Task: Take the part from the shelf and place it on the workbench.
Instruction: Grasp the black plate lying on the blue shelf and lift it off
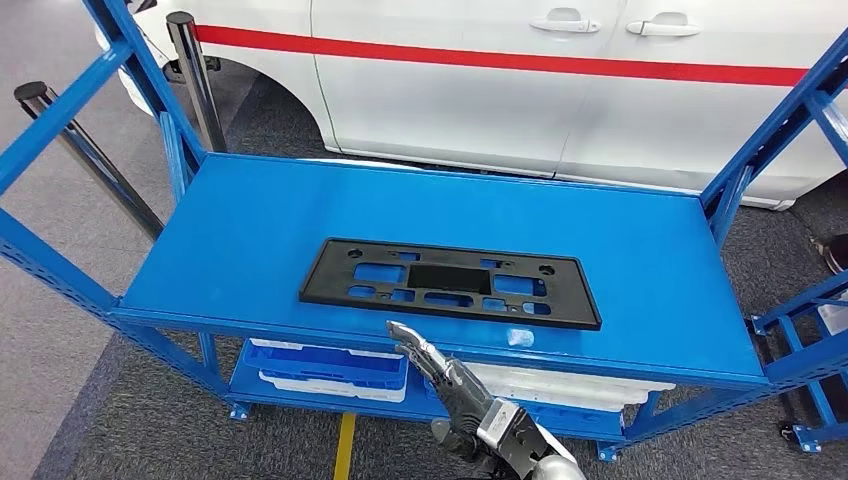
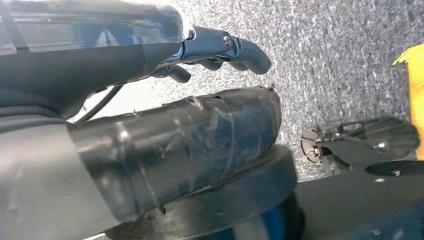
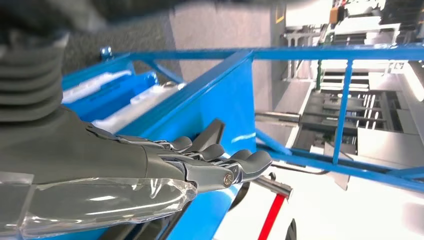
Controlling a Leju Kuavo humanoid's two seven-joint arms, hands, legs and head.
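Note:
The part is a flat black rectangular frame with several cut-outs, lying on the top level of the blue shelf, near its front edge. My right hand reaches up from below, just short of the shelf's front edge and below the part's middle. Its fingers are stretched out flat, hold nothing, and sit close to the blue shelf edge. My left hand hangs over grey carpet with its fingers loosely extended and nothing in them.
A white car with a red stripe stands right behind the shelf. Blue uprights rise at the shelf's corners. Blue and white trays fill the lower level. Chrome posts stand at the back left.

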